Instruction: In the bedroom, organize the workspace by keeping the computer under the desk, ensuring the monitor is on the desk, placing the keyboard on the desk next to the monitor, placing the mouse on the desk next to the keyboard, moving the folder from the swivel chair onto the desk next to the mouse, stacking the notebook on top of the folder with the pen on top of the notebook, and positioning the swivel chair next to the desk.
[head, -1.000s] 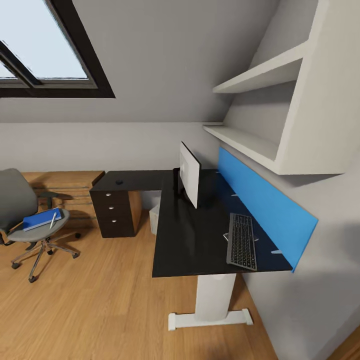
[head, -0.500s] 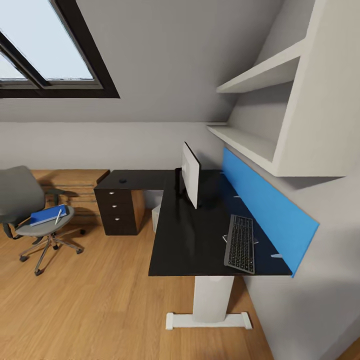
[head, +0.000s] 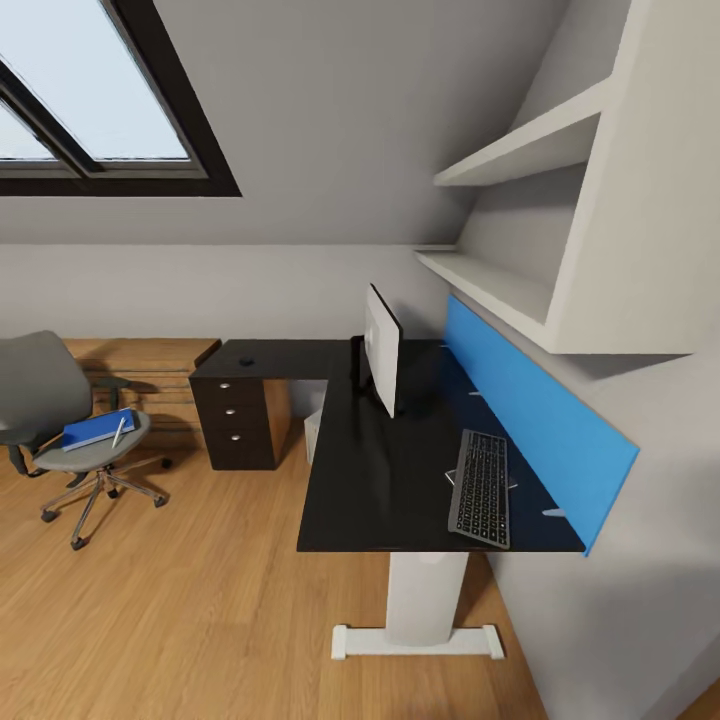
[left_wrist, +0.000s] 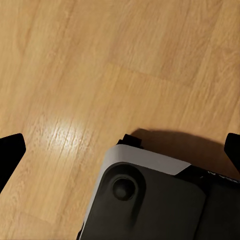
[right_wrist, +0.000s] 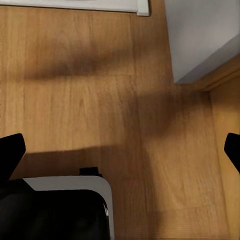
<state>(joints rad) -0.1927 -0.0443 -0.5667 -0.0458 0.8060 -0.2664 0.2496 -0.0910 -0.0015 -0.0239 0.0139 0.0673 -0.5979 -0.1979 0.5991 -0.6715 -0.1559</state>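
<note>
Both arms hang low and point down at the wooden floor (left_wrist: 75, 65). In the left wrist view the left tool (left_wrist: 120, 150) has its two black fingertips (left_wrist: 10, 150) far apart at the picture's sides, so it is spread, and nothing is between them. The right tool (right_wrist: 120, 150) is spread in the same way above the floor, also with nothing in it.

The surface (head: 390, 480) is black and L-shaped, with a blue back panel (head: 530, 410) along the wall. The monitor (head: 381, 349) stands near the inner corner of the surface. The keyboard (head: 481, 487) lies near the front edge, beside the panel. The mouse (head: 245, 361) lies on the far wing, above the drawer unit (head: 235, 425).

The swivel chair (head: 65, 430) stands well apart from the surface, below the roof window (head: 90, 100). The folder (head: 95, 428) lies on its seat, and the pen (head: 117, 432) rests on the folder. White shelves (head: 530, 150) hang above the panel.
</note>
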